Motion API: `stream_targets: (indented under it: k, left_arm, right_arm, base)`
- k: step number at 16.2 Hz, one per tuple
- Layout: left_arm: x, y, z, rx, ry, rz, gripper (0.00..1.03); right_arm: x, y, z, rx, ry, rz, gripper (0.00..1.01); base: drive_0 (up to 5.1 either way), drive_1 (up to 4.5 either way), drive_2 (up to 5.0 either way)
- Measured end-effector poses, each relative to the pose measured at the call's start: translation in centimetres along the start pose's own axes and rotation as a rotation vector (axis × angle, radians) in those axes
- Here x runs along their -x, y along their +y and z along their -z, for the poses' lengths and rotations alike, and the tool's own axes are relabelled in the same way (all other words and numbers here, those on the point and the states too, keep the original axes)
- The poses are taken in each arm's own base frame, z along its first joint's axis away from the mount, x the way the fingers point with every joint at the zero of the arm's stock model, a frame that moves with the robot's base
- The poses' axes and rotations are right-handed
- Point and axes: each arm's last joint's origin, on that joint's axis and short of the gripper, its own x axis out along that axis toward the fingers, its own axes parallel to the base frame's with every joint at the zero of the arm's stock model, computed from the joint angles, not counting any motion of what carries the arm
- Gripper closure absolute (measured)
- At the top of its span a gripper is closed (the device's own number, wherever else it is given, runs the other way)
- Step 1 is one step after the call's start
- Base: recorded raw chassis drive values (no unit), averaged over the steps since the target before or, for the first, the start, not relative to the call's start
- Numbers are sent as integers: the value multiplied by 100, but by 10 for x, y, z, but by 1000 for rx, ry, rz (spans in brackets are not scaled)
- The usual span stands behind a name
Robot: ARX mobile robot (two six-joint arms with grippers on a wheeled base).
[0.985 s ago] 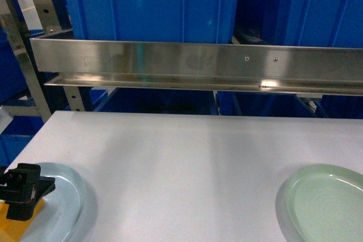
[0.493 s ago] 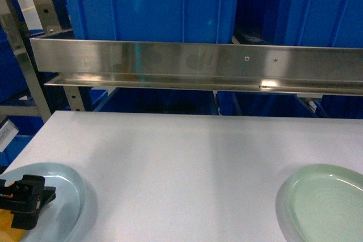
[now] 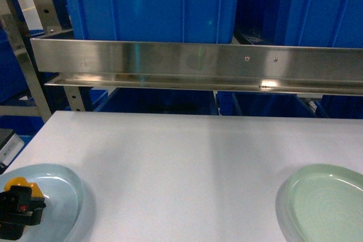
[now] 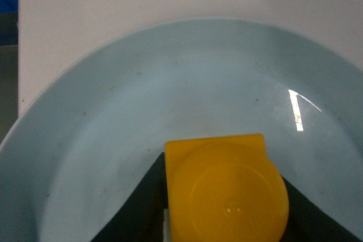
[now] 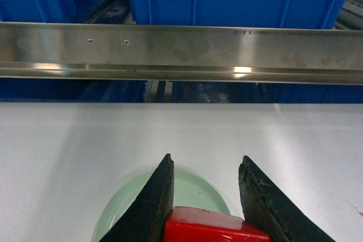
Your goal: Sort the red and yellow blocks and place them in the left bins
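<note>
Judging by their look, the yellow block [image 4: 226, 191], pinched by the left gripper [image 3: 20, 211] over the pale blue plate [image 3: 65, 188] at the table's near left corner, and the red block [image 5: 215, 226], held between the right gripper's [image 5: 205, 188] jaws, are taken as light, rigid, slippery plastic, best clamped on flat sides.

yellow block [image 4: 226, 194] cut off by the left wrist view's lower edge, red block [image 5: 214, 226] likewise in the right wrist view, left gripper [image 3: 17, 212] partly off-frame, its jaws indistinct

Bright overhead light glares off steel rail [image 3: 198, 63].
</note>
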Motion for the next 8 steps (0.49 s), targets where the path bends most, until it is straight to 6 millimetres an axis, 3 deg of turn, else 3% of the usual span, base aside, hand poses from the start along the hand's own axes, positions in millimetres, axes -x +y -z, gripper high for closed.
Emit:
stream_targets:
  k: [1, 2, 5, 8]
  left_arm:
    - [0, 0, 0, 0, -1, 2, 73]
    - [-1, 0, -1, 1, -1, 5, 75]
    - [0, 2, -6, -16, -45, -14, 76]
    - [24, 11, -37, -57, -231, -54, 76]
  right_arm:
    - [0, 0, 0, 0, 0, 0, 73]
    - [0, 0, 0, 0, 0, 0, 73]
    - [0, 0, 0, 0, 0, 0, 73]
    - [0, 0, 0, 0, 0, 0, 73]
  base:
    - [0, 0, 0]
    - [0, 0, 0]
    - [0, 0, 0]
    - [0, 0, 0]
